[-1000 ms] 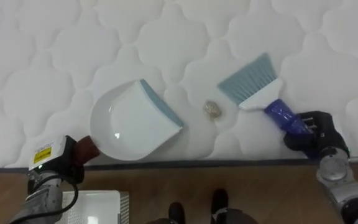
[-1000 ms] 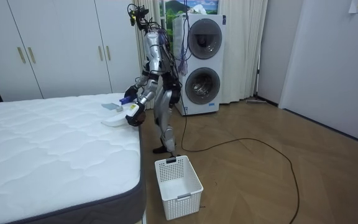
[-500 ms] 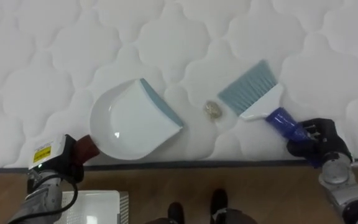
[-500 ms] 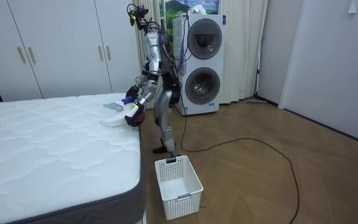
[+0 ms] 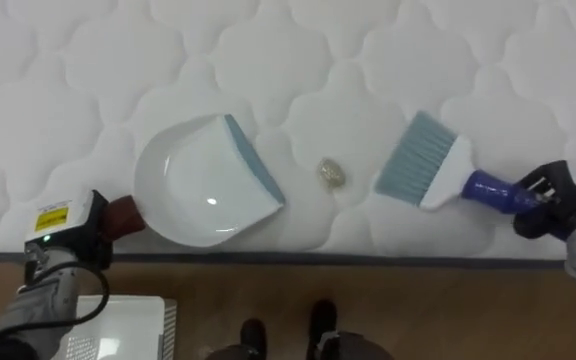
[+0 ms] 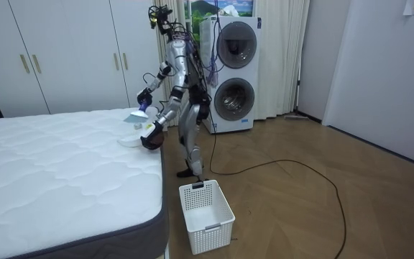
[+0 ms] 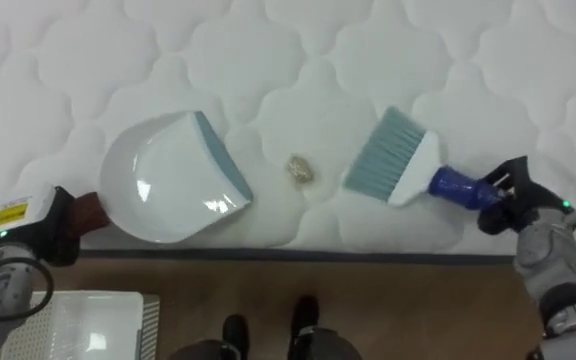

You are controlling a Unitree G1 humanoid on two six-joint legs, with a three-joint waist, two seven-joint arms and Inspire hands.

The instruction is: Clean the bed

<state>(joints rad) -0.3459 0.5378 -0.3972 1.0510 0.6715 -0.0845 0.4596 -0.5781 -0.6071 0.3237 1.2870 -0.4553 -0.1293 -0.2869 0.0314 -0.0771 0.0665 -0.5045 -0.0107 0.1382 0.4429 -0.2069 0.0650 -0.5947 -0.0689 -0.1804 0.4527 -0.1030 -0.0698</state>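
left hand (image 5: pixel 66 238) curled round dustpan (image 5: pixel 203 180) handle, right hand (image 5: pixel 558 205) curled round brush (image 5: pixel 433 170) handle, crumb (image 5: pixel 332 174) between them on bed (image 5: pixel 88 60)

Wardrobe (image 6: pixel 70 57), curtains (image 6: pixel 282 57), seemingly stacked washers (image 6: pixel 234 72)
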